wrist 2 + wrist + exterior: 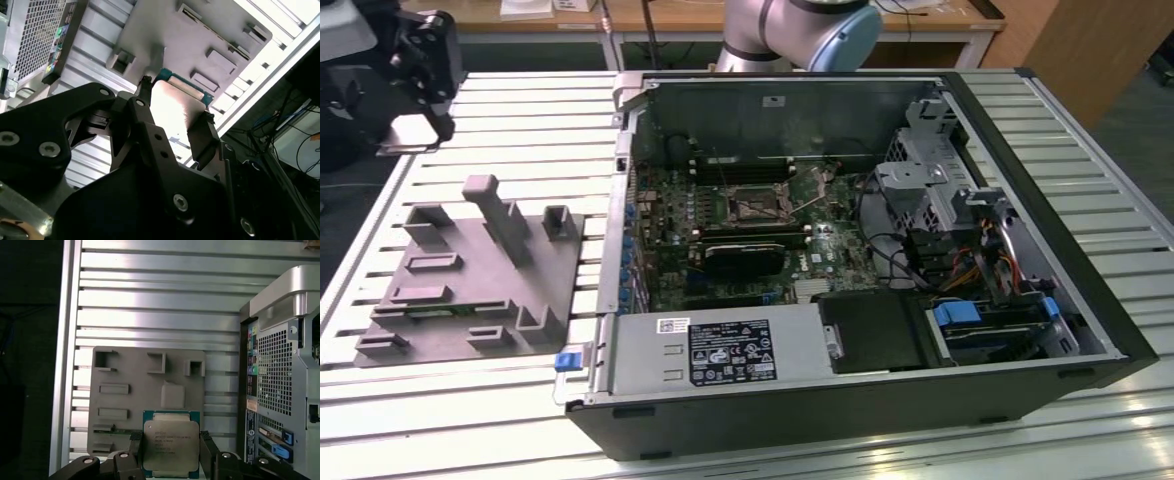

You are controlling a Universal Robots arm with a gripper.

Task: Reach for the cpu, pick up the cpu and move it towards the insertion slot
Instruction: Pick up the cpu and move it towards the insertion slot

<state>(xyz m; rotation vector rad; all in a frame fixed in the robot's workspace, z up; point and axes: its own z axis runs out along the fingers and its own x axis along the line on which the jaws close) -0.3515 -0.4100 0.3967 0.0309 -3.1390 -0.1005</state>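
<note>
The cpu (170, 442) is a flat square chip with a silver top and a green rim. My gripper (170, 449) is shut on it, one black finger (135, 442) on each of two opposite edges. In the second wrist view the cpu (172, 107) shines brightly between the fingers (202, 137). In the exterior view my gripper (416, 118) hangs at the far left, above the table and beyond the grey fixture (467, 270), with the cpu (408, 132) a pale patch under it. The insertion slot (754, 205) lies on the motherboard inside the open computer case, well off to the exterior view's right of the gripper.
The open computer case (1067, 300) fills the middle and right of the slatted metal table (494, 100). Its perforated back panel (275, 370) is some way from the gripper. The grey fixture (145, 390) has upright posts and pockets. The arm's base (794, 35) stands behind the case.
</note>
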